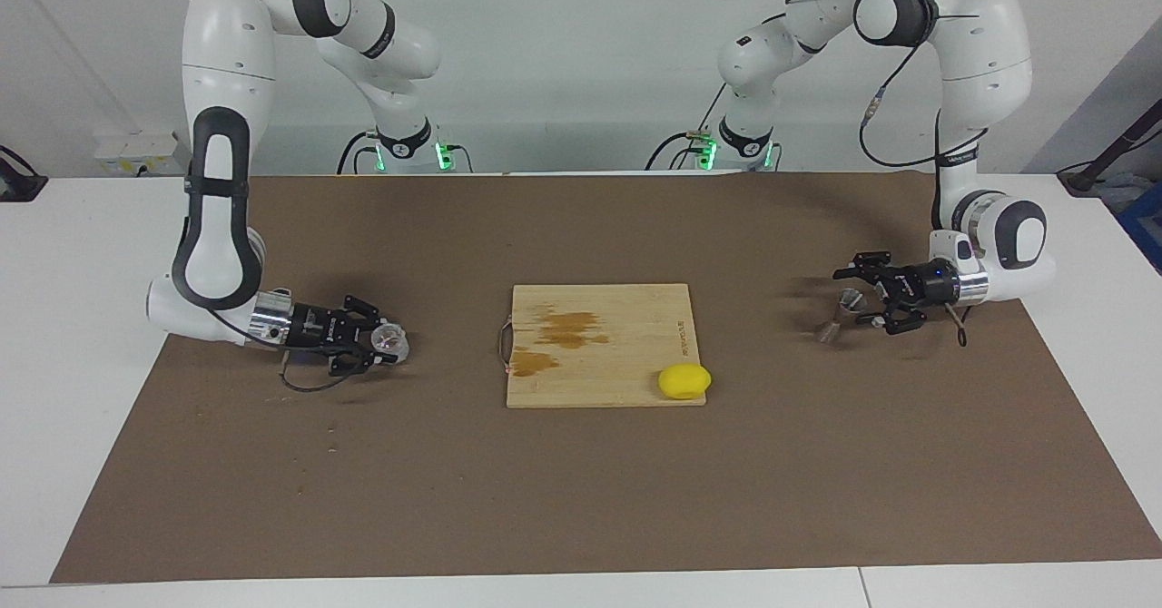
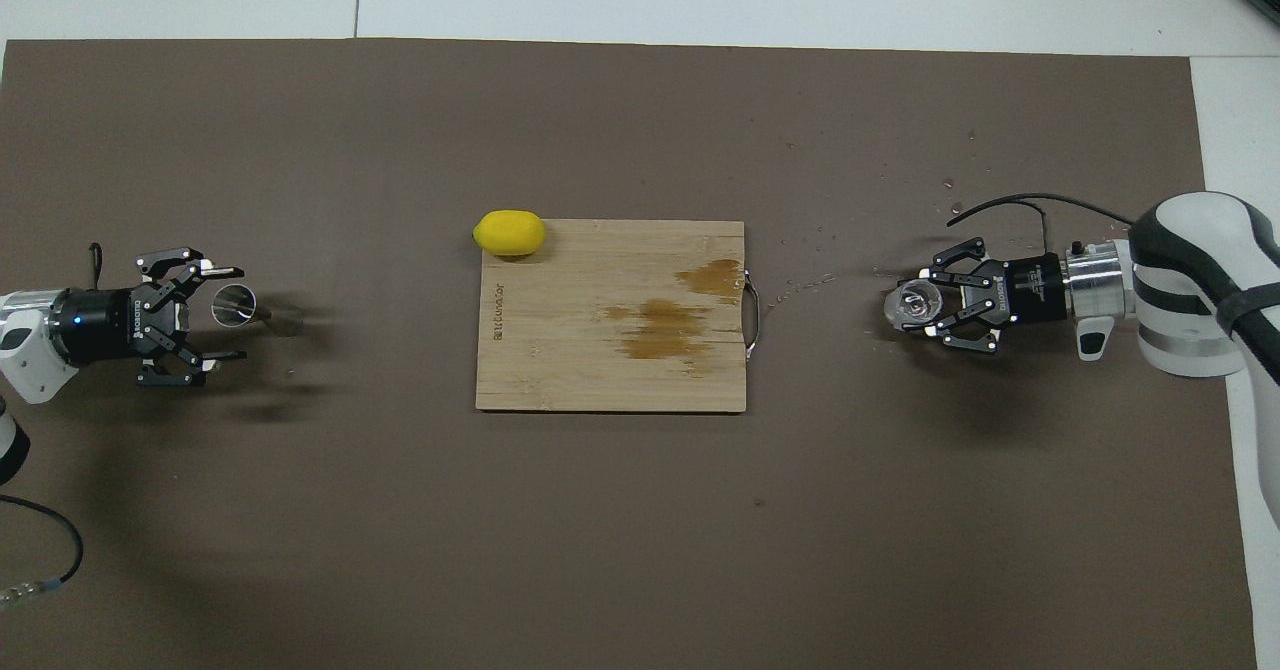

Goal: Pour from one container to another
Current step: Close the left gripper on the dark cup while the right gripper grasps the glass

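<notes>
The clear glass tumbler point(image 1: 393, 343) point(image 2: 912, 305) is at the right arm's end of the brown mat. My right gripper point(image 1: 385, 343) point(image 2: 922, 316) slants downward, low over the mat, shut on the tumbler from the side. The silver metal jigger point(image 1: 840, 314) point(image 2: 236, 305) stands on the mat at the left arm's end. My left gripper point(image 1: 855, 299) point(image 2: 225, 315) is level and low, open, its fingers on either side of the jigger without touching it.
A wooden cutting board point(image 1: 599, 381) point(image 2: 600, 375) with brown stains lies mid-table, its metal handle toward the right arm's end. A yellow lemon point(image 1: 684, 381) point(image 2: 510, 232) rests at the board's corner farthest from the robots, toward the left arm's end. Small droplets dot the mat near the tumbler.
</notes>
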You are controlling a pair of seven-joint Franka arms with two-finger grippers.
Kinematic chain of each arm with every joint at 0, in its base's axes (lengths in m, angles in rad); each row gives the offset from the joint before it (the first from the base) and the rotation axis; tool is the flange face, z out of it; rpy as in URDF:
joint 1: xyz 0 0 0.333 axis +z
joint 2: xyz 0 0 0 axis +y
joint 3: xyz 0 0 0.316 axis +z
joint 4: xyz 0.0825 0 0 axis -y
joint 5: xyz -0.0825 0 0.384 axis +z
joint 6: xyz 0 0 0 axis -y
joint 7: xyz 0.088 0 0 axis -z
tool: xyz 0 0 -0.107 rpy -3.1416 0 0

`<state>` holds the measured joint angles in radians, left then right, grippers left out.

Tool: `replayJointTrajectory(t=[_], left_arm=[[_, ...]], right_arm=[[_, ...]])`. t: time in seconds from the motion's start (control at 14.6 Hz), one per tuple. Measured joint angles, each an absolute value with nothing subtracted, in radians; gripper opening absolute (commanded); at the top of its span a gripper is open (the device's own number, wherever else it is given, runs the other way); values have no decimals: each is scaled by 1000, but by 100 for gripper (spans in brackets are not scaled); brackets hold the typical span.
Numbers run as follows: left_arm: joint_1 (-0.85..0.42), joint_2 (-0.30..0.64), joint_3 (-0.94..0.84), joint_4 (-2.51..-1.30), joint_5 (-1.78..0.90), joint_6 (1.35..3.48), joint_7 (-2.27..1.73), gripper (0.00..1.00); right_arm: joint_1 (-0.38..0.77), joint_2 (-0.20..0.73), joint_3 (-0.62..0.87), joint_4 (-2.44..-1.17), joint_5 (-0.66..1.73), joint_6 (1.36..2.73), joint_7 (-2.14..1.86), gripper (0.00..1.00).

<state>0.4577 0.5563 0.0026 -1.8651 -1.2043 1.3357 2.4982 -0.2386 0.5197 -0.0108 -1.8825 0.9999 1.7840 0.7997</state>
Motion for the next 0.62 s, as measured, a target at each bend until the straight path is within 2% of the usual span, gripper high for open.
replayJointTrajectory(t=[0.14,0.34,0.41,0.55,0.62], left_arm=[[458,557,3,-1865,-1204,1336,2506,91],[458,558,3,-1865,-1204,1336,2513,86],[458,559,3,-1865,-1204,1336,2514,81],[458,559,3,-1865,-1204,1336,2515,64],[458,560,3,-1865,-1204,1337,2515,61]], right_arm=[[-239,520,-11,-1882,1000,1784,793,1],[-240,520,-11,-1879,1000,1784,782,0],[-240,519,-11,-1876,1000,1784,780,0],[-240,518,-11,-1866,1000,1784,770,0],[-240,516,-11,-1860,1000,1784,764,0]])
